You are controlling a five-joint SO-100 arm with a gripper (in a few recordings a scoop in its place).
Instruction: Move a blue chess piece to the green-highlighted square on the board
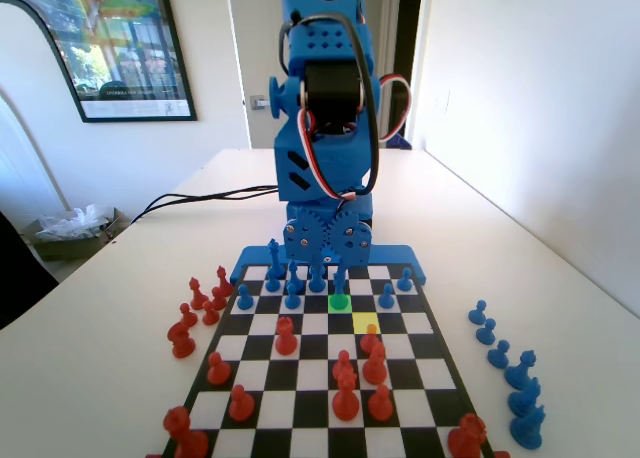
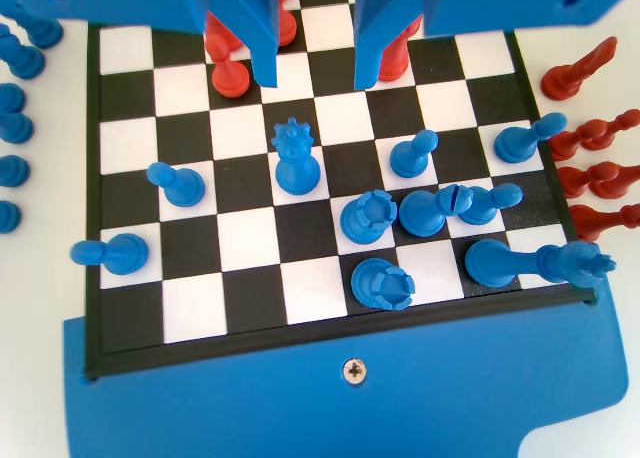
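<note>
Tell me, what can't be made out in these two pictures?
- Fixed view: a blue chess piece covers much of the green-highlighted square; whether it stands on it or just behind is unclear.
- Wrist view: the fingers hide parts of the red pieces behind them.
- Fixed view: the bottom edge cuts off the nearest red piece.

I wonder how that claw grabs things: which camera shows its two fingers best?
The wrist view: the gripper hangs from the top edge, its jaws clearly apart with nothing between them. In the fixed view the gripper sits low at the far end of the board, and its jaws are hard to separate.
</note>
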